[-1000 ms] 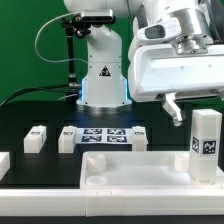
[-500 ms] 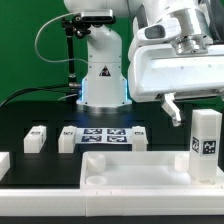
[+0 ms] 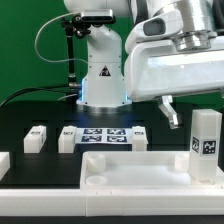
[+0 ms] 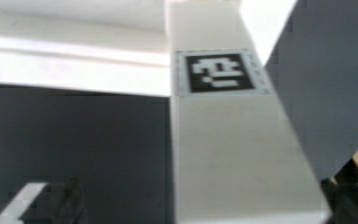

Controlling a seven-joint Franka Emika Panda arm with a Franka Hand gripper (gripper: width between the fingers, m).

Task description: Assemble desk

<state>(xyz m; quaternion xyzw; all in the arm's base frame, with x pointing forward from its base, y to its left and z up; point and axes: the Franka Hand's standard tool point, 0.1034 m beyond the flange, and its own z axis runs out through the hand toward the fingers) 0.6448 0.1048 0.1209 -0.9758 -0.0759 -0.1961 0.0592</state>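
**Open gripper beside the upright desk leg**

The gripper (image 3: pixel 172 113) hangs with its jaws spread wide and holds nothing, just above and towards the exterior view's left of an upright leg (image 3: pixel 205 145). That leg stands on the corner of the desk panel (image 3: pixel 150 181) on the exterior view's right. In the wrist view the leg (image 4: pixel 220 140) fills the middle, its tag facing the camera. The panel lies flat at the front of the black table (image 3: pixel 20 120). Behind it sits the marker board (image 3: pixel 105 138), with a loose leg (image 3: pixel 36 138) lying farther left.
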